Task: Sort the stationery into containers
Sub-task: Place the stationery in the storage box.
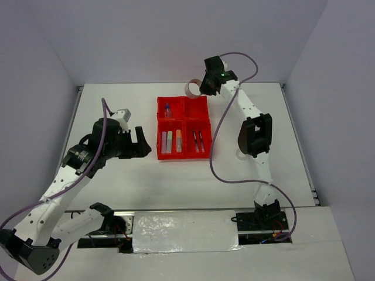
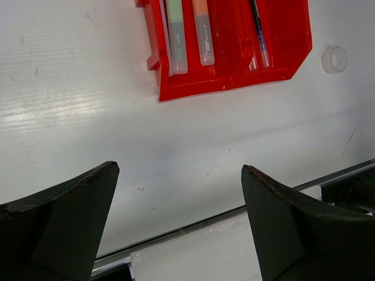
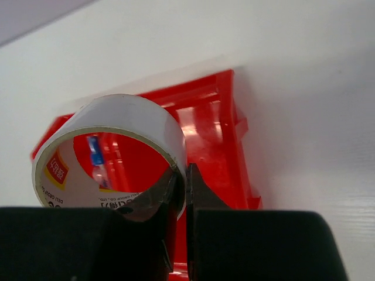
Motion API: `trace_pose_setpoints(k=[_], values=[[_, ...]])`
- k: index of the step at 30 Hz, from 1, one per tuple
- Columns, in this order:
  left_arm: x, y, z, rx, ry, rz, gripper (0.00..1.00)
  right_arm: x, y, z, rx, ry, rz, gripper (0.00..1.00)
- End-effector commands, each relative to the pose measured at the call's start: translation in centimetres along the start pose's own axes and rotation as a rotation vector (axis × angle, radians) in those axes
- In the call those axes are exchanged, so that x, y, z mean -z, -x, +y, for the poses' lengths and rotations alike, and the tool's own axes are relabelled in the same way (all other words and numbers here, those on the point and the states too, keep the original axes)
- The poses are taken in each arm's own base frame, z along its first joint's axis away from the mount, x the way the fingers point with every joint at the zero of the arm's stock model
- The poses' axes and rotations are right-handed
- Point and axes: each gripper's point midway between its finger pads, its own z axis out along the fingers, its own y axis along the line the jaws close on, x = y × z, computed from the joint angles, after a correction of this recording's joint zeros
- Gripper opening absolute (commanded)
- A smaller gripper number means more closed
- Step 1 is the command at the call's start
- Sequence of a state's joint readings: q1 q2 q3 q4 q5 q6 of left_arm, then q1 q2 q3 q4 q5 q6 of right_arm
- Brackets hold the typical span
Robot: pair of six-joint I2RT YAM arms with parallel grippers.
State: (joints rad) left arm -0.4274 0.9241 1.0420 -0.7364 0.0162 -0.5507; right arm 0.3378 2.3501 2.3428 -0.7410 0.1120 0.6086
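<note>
Sticks [image 1: 170,141], pens [image 1: 197,140] and bottle [image 1: 167,109] lie in the red tray [image 1: 159,132]. Right gripper [image 3: 186,181] pinches the tape roll [image 3: 117,126] above the tray's far edge. The white ring [image 2: 334,58] lies unsorted on the table [image 1: 117,181]. Left gripper [image 2: 179,170] is spread, empty.

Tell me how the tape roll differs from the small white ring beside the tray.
The tape roll is clamped by its wall in the right gripper; the ring lies loose on the table. The tape roll stands on edge, while the ring lies flat. The tape roll has red print inside its core; the ring looks plain. Both are pale hoops, and neither is in the red tray yet.
</note>
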Motion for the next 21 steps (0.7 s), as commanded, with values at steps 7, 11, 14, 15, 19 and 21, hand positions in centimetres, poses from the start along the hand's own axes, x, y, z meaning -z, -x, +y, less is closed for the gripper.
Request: trace_pose_setpoints(k=[7,11,14,15,19,21], values=[[1.1,-0.7,0.8,-0.043,0.015,-0.003,0.99,-0.8,-1.7,-0.7,0.043,-0.034,0.040,0.11],[1.0,-0.8,0.9,-0.051,0.018,0.003,0.99,-0.9,-1.8,-0.4,0.057,-0.030,0.043,0.22],[0.7,-0.7,0.9,-0.055,0.018,0.003,0.99,-1.0,-2.5,-0.3,0.068,-0.025,0.061,0.30],[0.5,-0.8,1.0,-0.059,0.021,0.010,0.99,-1.1,-2.7,-0.5,0.073,-0.029,0.067,0.30],[0.3,-0.4,0.9,-0.073,0.020,0.009,0.99,-0.7,-2.9,0.1,0.083,-0.005,0.077,0.47],[0.2,-0.2,0.8,-0.079,0.021,0.010,0.99,0.6,-1.7,1.2,0.090,0.038,0.050,0.49]])
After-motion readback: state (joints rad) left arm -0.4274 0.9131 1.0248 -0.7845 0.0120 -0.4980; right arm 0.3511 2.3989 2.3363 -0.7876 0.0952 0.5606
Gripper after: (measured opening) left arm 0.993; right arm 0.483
